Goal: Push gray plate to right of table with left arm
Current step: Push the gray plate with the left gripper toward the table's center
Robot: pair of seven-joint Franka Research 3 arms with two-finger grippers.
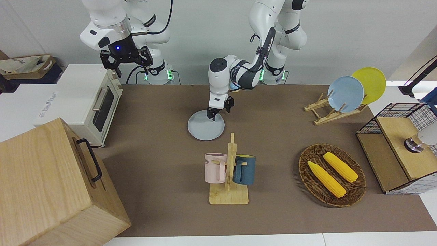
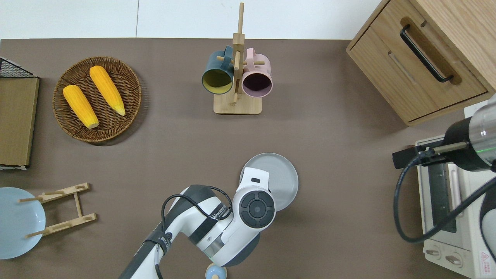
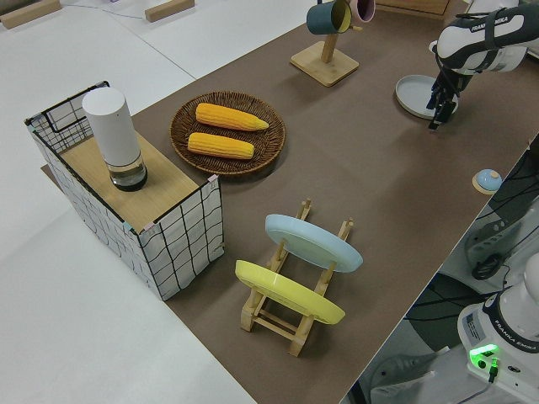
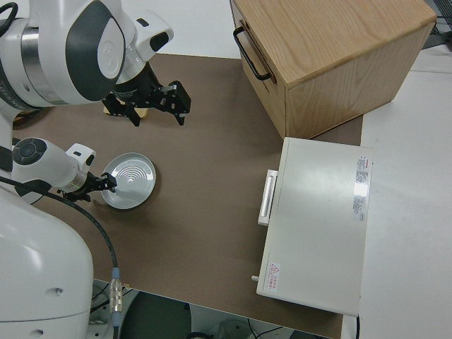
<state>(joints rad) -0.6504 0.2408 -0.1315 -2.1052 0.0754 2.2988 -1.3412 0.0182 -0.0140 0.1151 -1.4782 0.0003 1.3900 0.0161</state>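
The gray plate lies flat on the brown table, nearer to the robots than the mug rack; it also shows in the overhead view and the right side view. My left gripper is over the plate's rim nearer to the robots, on the side toward the left arm's end. Its fingers stand apart, and one fingertip is low at the rim. It holds nothing. In the overhead view the wrist hides the fingers. My right arm is parked, its gripper open.
A mug rack with a pink and a blue mug stands farther from the robots than the plate. A toaster oven and a wooden cabinet stand at the right arm's end. A corn basket and a plate rack are toward the left arm's end.
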